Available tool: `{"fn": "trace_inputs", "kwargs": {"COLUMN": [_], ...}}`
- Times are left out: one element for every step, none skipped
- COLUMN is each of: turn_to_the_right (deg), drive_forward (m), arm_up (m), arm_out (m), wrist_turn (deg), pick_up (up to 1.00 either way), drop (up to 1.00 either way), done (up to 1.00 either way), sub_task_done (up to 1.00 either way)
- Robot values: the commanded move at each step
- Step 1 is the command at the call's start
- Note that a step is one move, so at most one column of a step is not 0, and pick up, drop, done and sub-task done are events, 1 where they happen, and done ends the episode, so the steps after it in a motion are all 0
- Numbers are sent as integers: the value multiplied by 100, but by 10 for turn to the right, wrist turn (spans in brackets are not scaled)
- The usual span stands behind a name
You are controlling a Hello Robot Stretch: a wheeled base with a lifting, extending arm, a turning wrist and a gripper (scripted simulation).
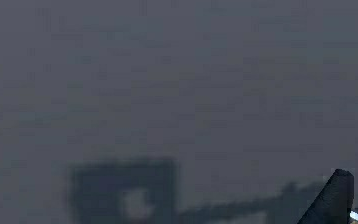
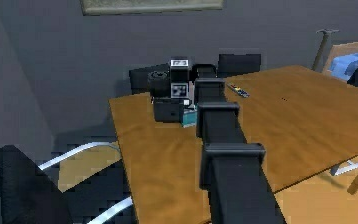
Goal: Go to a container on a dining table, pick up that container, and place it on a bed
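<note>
The arm (image 2: 227, 150) reaches out over a wooden dining table (image 2: 307, 110) in the arm side view. At its far end stand white marker squares (image 2: 180, 67), with the gripper's dark body (image 2: 169, 106) left of them above the tabletop. A small pale-blue thing (image 2: 190, 119) lies on the table right beside the gripper; its shape is too small to name. I cannot tell whether the gripper holds anything.
Black chairs stand at the table's far side (image 2: 147, 77) (image 2: 238, 63) and at the near left (image 2: 27, 190). A small dark item (image 2: 242, 92) lies on the table. A framed picture (image 2: 152, 5) hangs on the grey wall. A dark chair back (image 1: 332, 200) cuts the forward view's bottom right.
</note>
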Motion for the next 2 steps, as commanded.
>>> {"fn": "trace_inputs", "kwargs": {"turn_to_the_right": [0,0], "drive_forward": [0,0], "arm_up": [0,0], "arm_out": [0,0], "wrist_turn": [-450,-450], "pick_up": [0,0], "drop": [0,0], "done": [0,0], "sub_task_done": [0,0]}}
